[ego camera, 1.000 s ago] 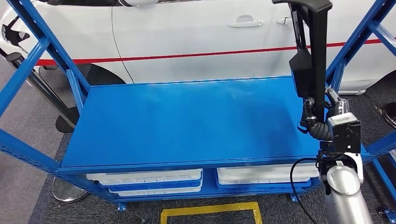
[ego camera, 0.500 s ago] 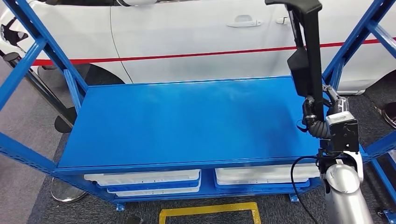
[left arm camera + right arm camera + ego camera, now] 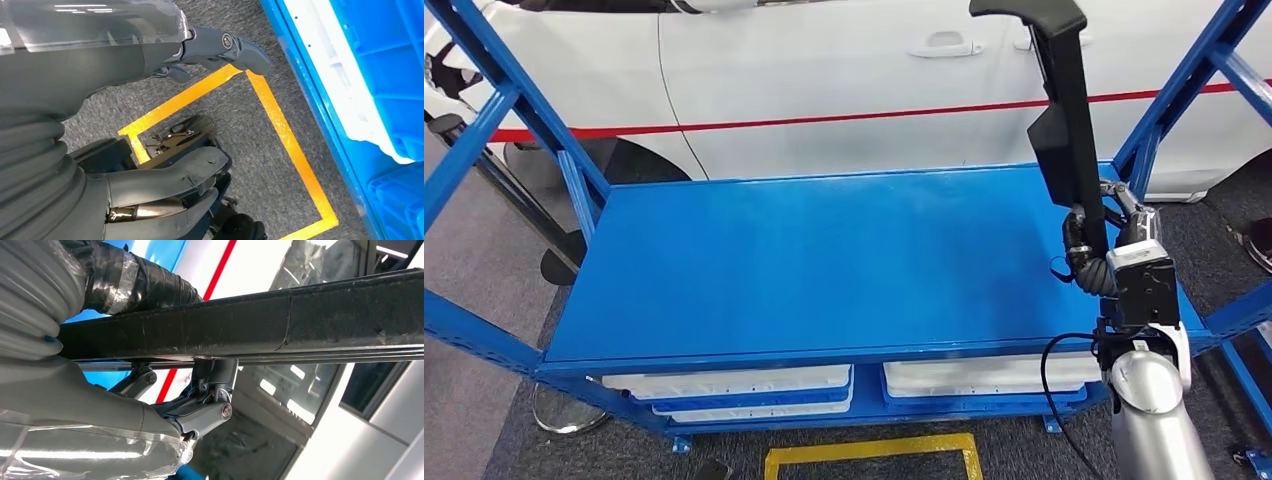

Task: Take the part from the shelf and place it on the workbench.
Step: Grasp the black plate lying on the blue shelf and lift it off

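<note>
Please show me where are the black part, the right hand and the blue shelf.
black part (image 3: 1064,110), head view, on its long upright bar.
right hand (image 3: 1114,215), head view, on fingers gripping the part's lower end.
blue shelf (image 3: 824,260), head view, on its bare top board.

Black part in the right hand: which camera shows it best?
Head view: the long black part stands upright, whole, above the right hand. Right wrist view shows a close stretch of it.

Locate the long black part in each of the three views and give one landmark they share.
Head view: the long black part stands nearly upright at the right, above the blue shelf, held by the right robot hand.
Right wrist view: the part runs across the frame as a dark bar, with the hand beside it.
Left wrist view: not in it.
Shared landmark: the white car's red stripe.
</note>
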